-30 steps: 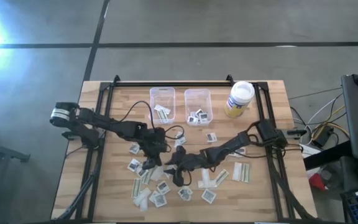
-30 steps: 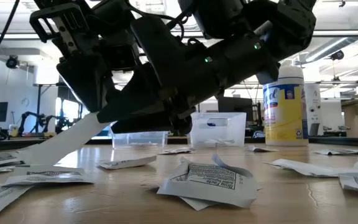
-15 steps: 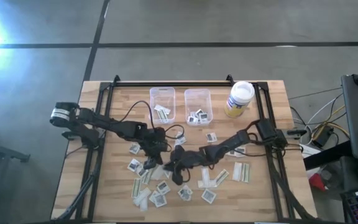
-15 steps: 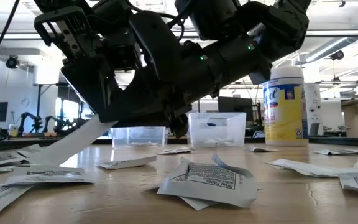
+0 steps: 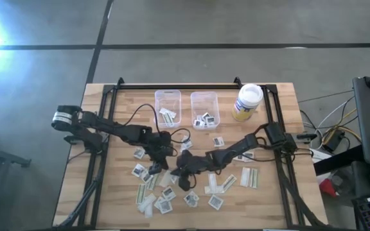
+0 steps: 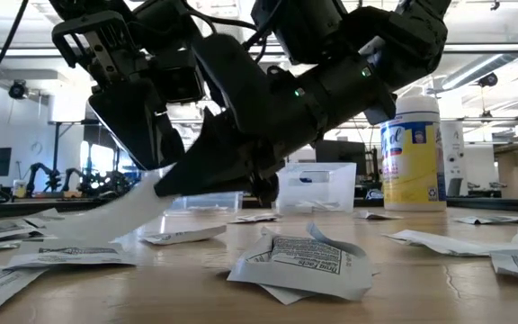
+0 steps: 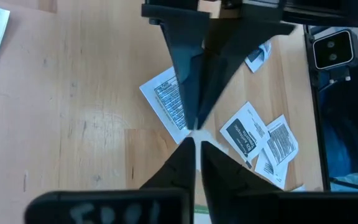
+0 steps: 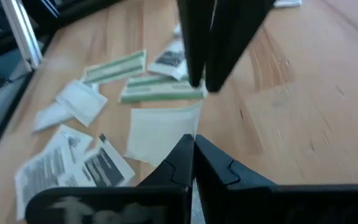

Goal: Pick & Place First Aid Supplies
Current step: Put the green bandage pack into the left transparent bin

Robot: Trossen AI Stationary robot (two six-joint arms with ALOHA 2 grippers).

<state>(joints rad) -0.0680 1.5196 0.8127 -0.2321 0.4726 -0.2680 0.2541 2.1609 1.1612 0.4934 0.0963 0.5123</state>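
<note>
A pale flat packet (image 6: 106, 216) slants from the two grippers down to the table. My right gripper is shut on its upper end and my left has begun to open, tip against tip, over the middle of the table. My left gripper (image 5: 166, 168) comes from the left and my right gripper (image 5: 175, 172) from the right. In the right wrist view the packet (image 8: 160, 130) spreads out from my own fingertips. More first aid packets (image 5: 166, 199) lie flat around them; some lie in the two clear bins. My left gripper has begun to open at the packet's upper end (image 6: 156, 191), slanting down from the table's far left. In its own wrist view the packet is edge-on, so the exact spot cannot be told. My right gripper pinches the packet's upper corner (image 8: 189, 132) between its fingertips, slanting down from the table's right. The packet hangs slanted, with its lower end (image 6: 52, 232) on the table among other packets.
Two clear bins (image 5: 167, 106) (image 5: 205, 109) stand at the far middle, and a white-lidded jar (image 5: 248, 101) stands at the far right. Loose packets (image 5: 249, 176) cover the near half of the table. A printed packet (image 6: 304, 265) lies close to the low camera.
My right gripper has shut on the packet's upper end, close to the left gripper's tips. Neither arm has travelled. The packet has turned a little and shows a broader face; its lower end has stayed on the table.
</note>
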